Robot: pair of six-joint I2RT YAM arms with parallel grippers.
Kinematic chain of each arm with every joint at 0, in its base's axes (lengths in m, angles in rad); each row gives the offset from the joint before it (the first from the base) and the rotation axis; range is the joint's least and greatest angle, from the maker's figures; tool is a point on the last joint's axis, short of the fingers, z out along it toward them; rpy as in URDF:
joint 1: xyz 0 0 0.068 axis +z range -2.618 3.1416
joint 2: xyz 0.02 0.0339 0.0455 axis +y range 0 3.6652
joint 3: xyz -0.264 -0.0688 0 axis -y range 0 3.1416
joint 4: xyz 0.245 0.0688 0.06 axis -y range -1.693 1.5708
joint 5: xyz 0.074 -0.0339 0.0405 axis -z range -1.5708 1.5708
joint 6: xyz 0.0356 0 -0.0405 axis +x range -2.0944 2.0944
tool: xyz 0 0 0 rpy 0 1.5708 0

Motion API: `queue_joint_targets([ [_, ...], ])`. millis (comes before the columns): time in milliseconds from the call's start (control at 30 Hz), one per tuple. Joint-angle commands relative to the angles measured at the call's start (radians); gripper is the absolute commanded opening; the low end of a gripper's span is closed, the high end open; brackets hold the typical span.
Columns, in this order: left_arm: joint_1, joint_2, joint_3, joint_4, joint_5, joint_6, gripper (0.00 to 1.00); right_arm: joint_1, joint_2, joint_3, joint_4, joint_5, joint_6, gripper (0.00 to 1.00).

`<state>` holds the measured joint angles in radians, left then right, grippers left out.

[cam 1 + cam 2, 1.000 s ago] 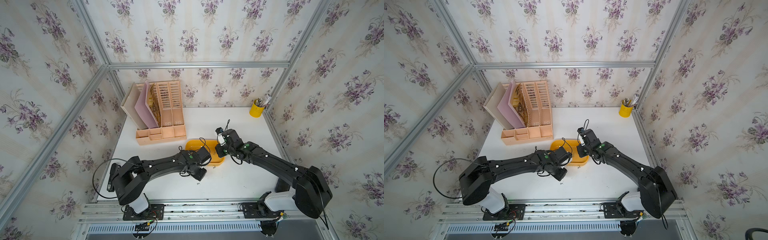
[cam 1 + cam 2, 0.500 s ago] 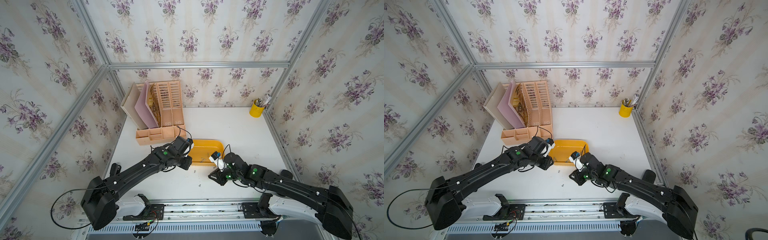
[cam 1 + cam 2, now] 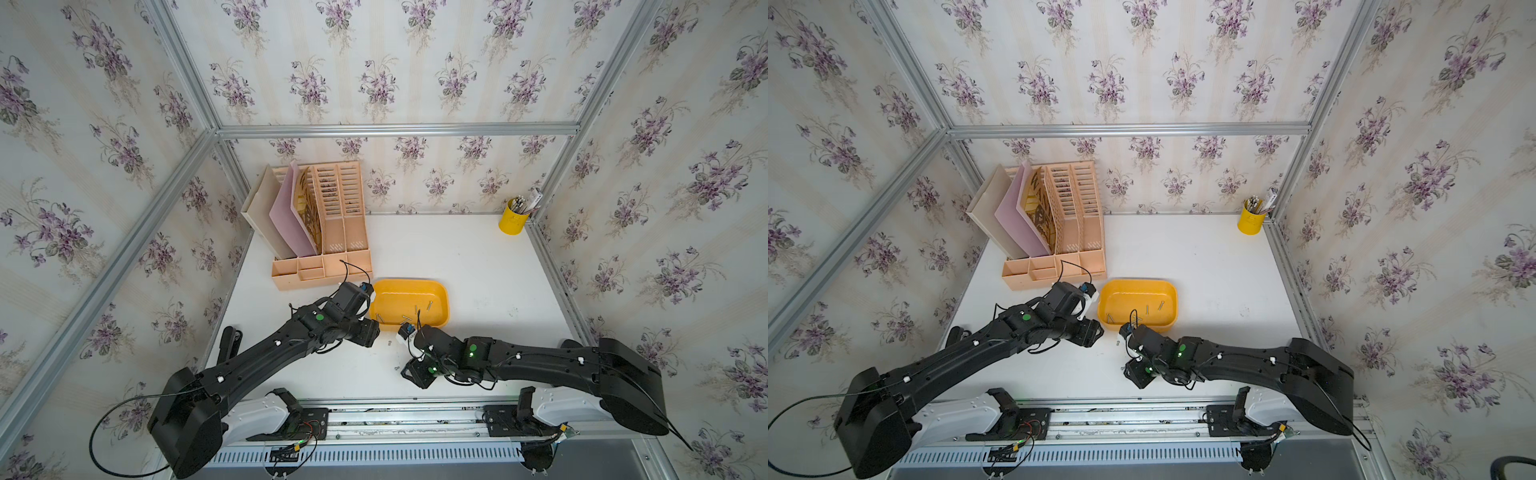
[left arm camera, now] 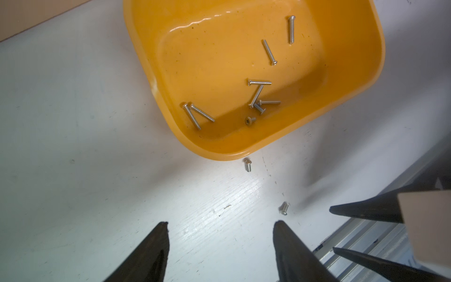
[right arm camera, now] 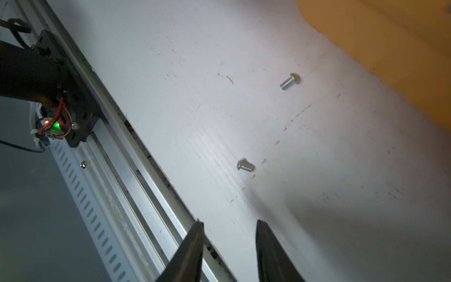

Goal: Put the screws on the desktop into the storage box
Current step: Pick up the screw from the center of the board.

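You see the storage box cut off at one edge; nine screws inside, some overlapping; two more on the desktop beside it; left gripper wide, right gripper narrow, both empty.

The tub is yellow-orange, the screws silver, the tabletop plain white. Cream wallpaper carries faint stripes and purple flower sprigs with green leaves. The file rack is peach, one folder pink, the pen cup bright yellow, both robot arms black.
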<state>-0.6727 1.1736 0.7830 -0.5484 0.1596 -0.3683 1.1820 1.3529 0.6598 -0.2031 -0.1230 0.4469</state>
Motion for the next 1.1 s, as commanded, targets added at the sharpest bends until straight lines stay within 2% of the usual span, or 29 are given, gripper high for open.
queue_joint_targets([
  [0, 0.024, -0.014, -0.015, 0.033, -0.01, -0.01, 0.72, 0.024, 0.055, 0.043, 0.019, 0.074, 0.023, 0.41],
  [167, 0.082, -0.029, -0.039, 0.059, 0.03, -0.012, 0.73, 0.029, 0.154, 0.082, 0.03, 0.117, -0.009, 0.41],
  [367, 0.102, -0.041, -0.044, 0.053, 0.043, -0.003, 0.74, 0.027, 0.23, 0.117, 0.005, 0.217, -0.064, 0.4],
  [700, 0.11, -0.055, -0.068, 0.064, 0.061, -0.002, 0.74, 0.02, 0.313, 0.175, -0.026, 0.194, -0.12, 0.34],
  [1067, 0.117, -0.06, -0.079, 0.071, 0.08, 0.003, 0.74, 0.009, 0.31, 0.173, -0.06, 0.211, -0.124, 0.25],
])
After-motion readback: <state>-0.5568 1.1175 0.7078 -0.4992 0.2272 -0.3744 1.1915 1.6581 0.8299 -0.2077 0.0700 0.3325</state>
